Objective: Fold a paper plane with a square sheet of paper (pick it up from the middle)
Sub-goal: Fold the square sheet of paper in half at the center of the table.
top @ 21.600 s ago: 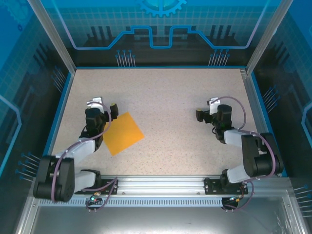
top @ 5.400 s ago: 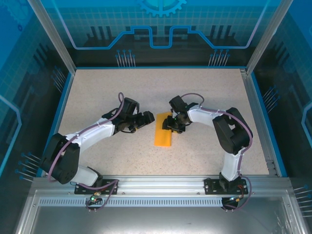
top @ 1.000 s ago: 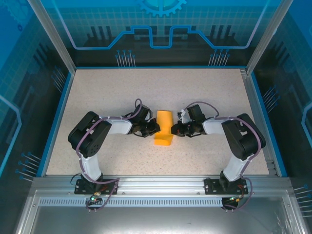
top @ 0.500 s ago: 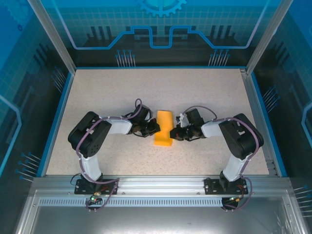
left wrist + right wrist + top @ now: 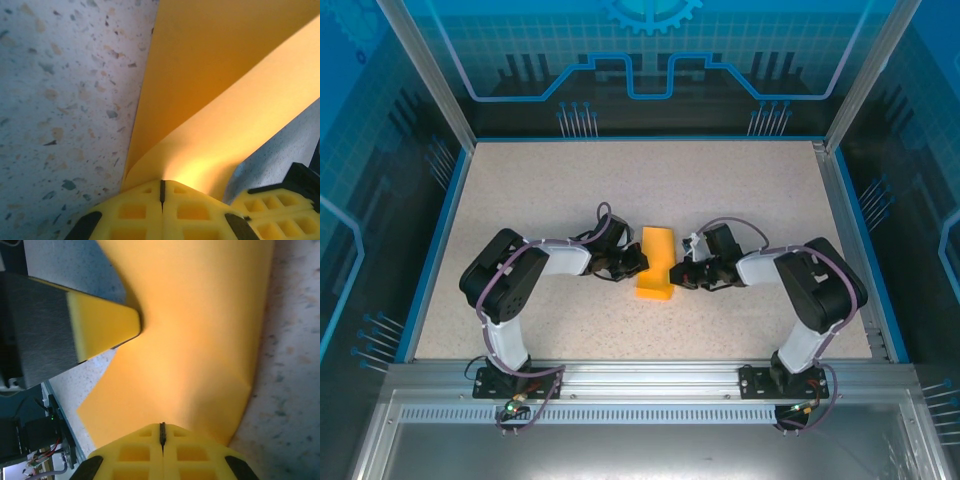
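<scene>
The square sheet of paper [image 5: 656,250] is bright orange and folded into a narrow strip, lying mid-table. My left gripper [image 5: 636,266] touches its left edge, and my right gripper [image 5: 678,272] touches its right edge. From the left wrist, the shut left gripper [image 5: 161,182] presses against the paper [image 5: 215,75], whose top layer curls up. From the right wrist, the shut right gripper [image 5: 161,426] rests on the paper [image 5: 200,340]. The left gripper's fingertip [image 5: 105,327] dents the far edge there. Nothing shows between either pair of jaws.
The speckled table [image 5: 620,180] is walled by a blue frame and clear panels on three sides. An aluminium rail [image 5: 640,380] with both arm bases runs along the near edge. Both arms reach inward low over the table, elbows out to the sides.
The right gripper has moved far left, closer onto the paper's right edge. The left arm has moved inward, and the paper has been folded and shifted to mid-table.
</scene>
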Motion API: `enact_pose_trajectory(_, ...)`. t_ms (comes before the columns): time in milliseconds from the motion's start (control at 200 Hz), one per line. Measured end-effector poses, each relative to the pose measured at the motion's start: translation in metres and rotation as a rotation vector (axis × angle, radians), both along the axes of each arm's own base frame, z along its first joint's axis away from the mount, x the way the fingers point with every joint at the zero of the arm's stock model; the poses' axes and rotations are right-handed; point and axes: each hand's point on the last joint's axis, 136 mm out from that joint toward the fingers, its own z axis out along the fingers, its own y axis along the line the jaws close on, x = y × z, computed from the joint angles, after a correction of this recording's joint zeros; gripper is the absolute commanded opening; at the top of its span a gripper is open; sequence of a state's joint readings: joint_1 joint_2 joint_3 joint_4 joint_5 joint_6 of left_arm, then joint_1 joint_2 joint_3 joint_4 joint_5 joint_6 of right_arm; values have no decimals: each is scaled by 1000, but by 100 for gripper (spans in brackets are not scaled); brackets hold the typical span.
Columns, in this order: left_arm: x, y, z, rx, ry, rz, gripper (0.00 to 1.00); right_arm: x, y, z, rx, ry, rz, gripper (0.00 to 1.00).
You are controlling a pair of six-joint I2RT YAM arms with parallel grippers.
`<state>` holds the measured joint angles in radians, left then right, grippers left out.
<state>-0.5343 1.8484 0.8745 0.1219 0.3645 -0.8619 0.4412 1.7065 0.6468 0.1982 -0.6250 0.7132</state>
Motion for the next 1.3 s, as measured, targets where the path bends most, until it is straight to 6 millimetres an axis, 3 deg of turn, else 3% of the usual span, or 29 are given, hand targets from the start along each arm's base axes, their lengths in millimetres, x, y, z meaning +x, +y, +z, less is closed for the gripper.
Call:
enact_pose_trajectory(225,0,0,0,0,0,0,0,-5,5,3,3,-6,20,0)
enact_pose_trajectory(415,0,0,0,1,1,0,0,-17,-2,-14,-32,23,23,0)
enact_pose_trajectory(580,0,0,0,1,1,0,0,-16,-1,-14,-27,15,24,0)
enact_pose_trajectory(935,0,0,0,1,2,0,0,-23,2,6,-7,-22,38,0)
enact_pose_trajectory(1300,0,0,0,1,1,-1,0,-38,-2,-15,-38,35,48,0)
